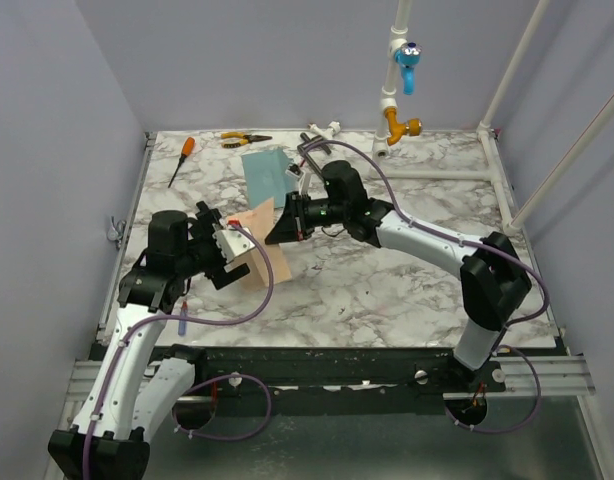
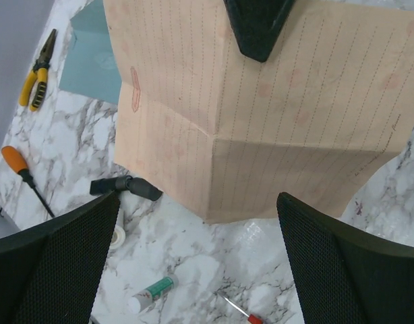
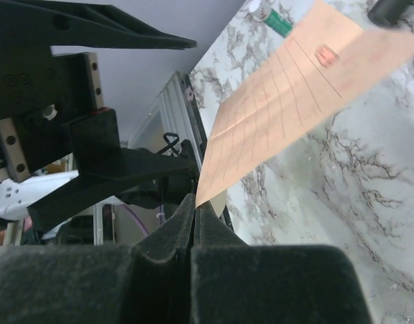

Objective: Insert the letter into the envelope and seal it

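1. Letter point(image 1: 255, 250): one peach sheet, at mid-table between my two grippers and raised off the table point(image 1: 387, 290) at a tilt. I can't tell if its low corner touches the marble.
2. Letter print: dotted rule lines and two creases that cross near the middle. There's one red stamp mark point(image 2: 134, 88) by one edge and faint writing on the opposite edge. Neither is readable.
3. Right gripper point(image 3: 193, 202): jaws fully closed, pinching one edge of the letter. The sheet fans out from the pinch, over the marble.
4. Left gripper point(image 2: 199, 197): jaws as wide as they go, holding nothing. One finger point(image 2: 65, 263) sits on each side of the letter's low corner in the wrist view, and neither touches it.
5. Envelope point(image 1: 265, 175): one, teal, lying flat on the table behind the letter, toward the back wall. No writing visible on it.
6. Pliers point(image 1: 245, 139): one pair, yellow handles, at the back edge just past the envelope.
7. Screwdriver point(image 1: 182, 160): one, orange handle, back left, apart from the pliers.
8. Tube point(image 2: 153, 291): one, white and green, lying on the marble near the left gripper. Its label is too small to read.
9. Black cylinder point(image 2: 126, 185): one short piece lying just beside the letter's edge.
10. Small red-handled tool point(image 2: 239, 310): one, near the tube.
11. Pipe point(image 1: 399, 70): one white upright at the back wall, with one blue valve and one yellow fitting.
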Action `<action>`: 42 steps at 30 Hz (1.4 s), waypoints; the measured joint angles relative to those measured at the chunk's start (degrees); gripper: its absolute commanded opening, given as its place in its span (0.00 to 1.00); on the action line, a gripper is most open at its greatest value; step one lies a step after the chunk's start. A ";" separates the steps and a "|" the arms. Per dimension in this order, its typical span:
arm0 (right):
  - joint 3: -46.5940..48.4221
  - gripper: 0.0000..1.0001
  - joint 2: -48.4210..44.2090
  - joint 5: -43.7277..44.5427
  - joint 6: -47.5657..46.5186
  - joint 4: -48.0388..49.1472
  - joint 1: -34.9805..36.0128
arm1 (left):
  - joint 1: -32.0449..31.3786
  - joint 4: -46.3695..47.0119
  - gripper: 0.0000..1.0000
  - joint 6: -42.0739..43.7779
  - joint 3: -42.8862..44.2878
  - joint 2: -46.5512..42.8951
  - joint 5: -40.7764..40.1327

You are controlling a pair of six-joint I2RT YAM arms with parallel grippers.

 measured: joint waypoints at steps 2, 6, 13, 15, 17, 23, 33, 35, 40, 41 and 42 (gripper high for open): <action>-0.33 0.01 -0.57 -1.36 -0.90 -0.02 0.00 | -0.42 -1.11 0.99 0.04 0.00 0.20 0.72; -0.35 0.01 -1.05 -4.13 -3.52 -0.57 0.07 | -1.77 -2.62 0.99 0.04 0.02 0.57 2.75; -0.61 0.01 -2.80 -8.70 -7.76 -1.27 1.68 | -2.54 -4.37 0.92 0.00 0.55 1.14 6.01; -0.90 0.01 -3.85 -9.09 -8.37 -1.20 1.99 | -2.82 -4.96 0.81 -0.09 0.55 1.29 7.08; -0.98 0.01 -4.68 -9.42 -8.68 -1.01 2.10 | -3.10 -5.38 0.69 -0.22 0.55 1.33 8.55; -0.98 0.01 -5.14 -10.10 -9.18 -0.42 2.21 | -3.54 -6.71 0.50 -0.42 0.55 1.33 11.13; -0.98 0.01 -5.14 -10.36 -10.47 -0.48 2.21 | -3.63 -8.46 0.00 -0.76 0.55 1.18 13.33; -0.98 0.01 -5.14 -10.34 -10.97 -0.79 2.21 | -3.63 -8.57 0.00 -0.92 0.55 1.07 13.60; -0.83 0.50 -5.20 -9.51 -13.25 -2.51 2.21 | -3.63 -9.09 0.00 -2.49 0.55 0.57 14.53; -0.66 0.61 -5.27 -8.83 -13.88 -3.45 2.21 | -3.63 -9.09 0.00 -2.95 0.55 0.37 14.69; -0.48 0.68 -5.40 -7.91 -14.69 -4.59 2.21 | -3.63 -9.09 0.00 -3.98 0.55 0.13 14.78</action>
